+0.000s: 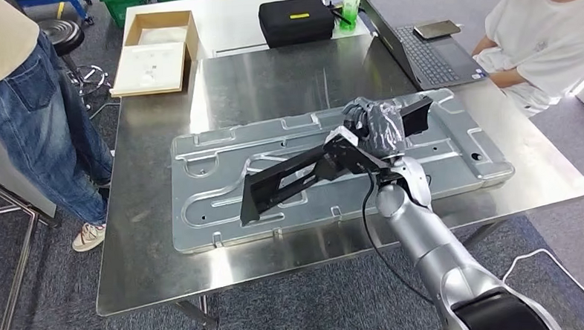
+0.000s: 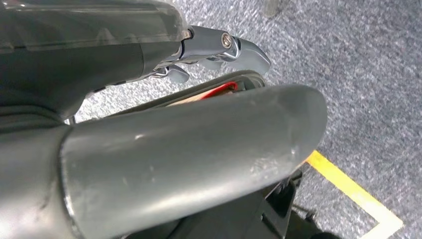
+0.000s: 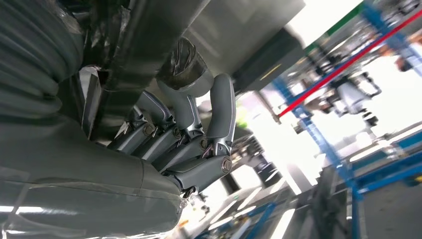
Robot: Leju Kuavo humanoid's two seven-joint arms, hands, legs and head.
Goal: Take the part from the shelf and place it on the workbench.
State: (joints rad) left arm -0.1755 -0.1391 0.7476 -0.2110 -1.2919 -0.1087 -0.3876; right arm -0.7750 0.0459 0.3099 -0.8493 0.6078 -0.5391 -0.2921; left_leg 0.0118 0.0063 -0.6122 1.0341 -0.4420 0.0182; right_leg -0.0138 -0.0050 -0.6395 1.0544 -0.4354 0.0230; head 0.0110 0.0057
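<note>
Right hand [image 1: 377, 128] grips part [image 1: 290, 181] above workbench [image 1: 160, 267].

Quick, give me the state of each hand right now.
Left hand: open and empty, hanging over the floor.
Right hand: holding the black part over the workbench.

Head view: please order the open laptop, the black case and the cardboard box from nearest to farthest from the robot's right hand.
From the right hand, which holds the black part:
1. Laptop, beyond the hand, toward the seated person.
2. Black case, at the far table edge.
3. Cardboard box, at the far left corner.
</note>
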